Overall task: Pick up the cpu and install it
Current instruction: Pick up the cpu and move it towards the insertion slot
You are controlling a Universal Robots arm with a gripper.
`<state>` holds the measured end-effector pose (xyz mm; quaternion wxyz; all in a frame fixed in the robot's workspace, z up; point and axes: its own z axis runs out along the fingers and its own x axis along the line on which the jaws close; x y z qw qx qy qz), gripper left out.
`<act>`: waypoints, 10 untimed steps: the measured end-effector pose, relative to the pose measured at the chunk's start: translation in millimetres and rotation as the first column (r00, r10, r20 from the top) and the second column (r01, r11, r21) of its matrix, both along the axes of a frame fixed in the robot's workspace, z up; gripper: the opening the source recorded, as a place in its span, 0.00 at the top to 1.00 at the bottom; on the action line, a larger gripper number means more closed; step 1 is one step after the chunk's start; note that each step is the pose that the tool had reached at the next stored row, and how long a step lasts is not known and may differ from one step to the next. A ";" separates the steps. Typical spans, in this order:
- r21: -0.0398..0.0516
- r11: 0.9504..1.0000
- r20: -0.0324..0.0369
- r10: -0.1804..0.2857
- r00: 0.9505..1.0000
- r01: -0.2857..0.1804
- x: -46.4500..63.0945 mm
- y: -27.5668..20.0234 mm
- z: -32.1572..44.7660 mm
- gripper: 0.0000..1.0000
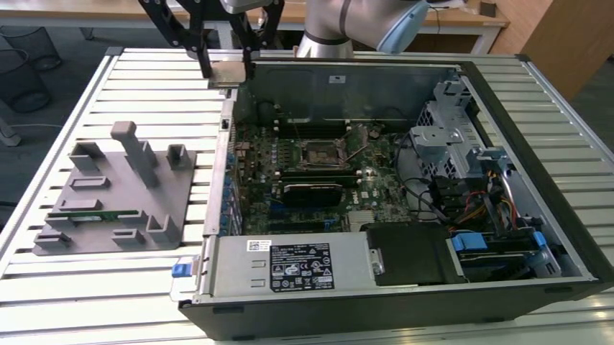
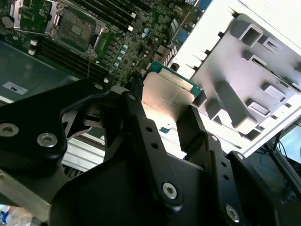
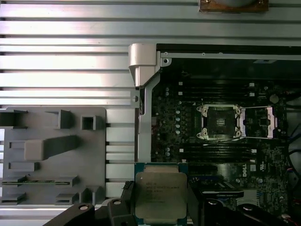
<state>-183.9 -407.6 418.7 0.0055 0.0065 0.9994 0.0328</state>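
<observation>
The claw (image 1: pixel 228 70) pinches the cpu (image 1: pixel 230 75) by two of its sides and holds it up in the air. The chip hangs over the far corner of the open computer case (image 1: pixel 384 86), on the exterior view's left. It is not in the black socket (image 1: pixel 320 152) yet. The socket sits on the green board inside the case, well apart from the chip. The grey plastic fixture (image 1: pixel 115 194) lies on the slatted table (image 1: pixel 154 86) beside the case, with the green memory stick (image 1: pixel 91 214) resting in it.
</observation>
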 end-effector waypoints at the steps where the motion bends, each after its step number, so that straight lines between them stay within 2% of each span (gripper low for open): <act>1: 0.000 1.000 0.000 0.000 1.000 0.000 0.8 0.0 0.0 0.47; 10: 0.000 1.000 0.000 0.000 1.000 0.000 6.3 0.0 0.0 0.47</act>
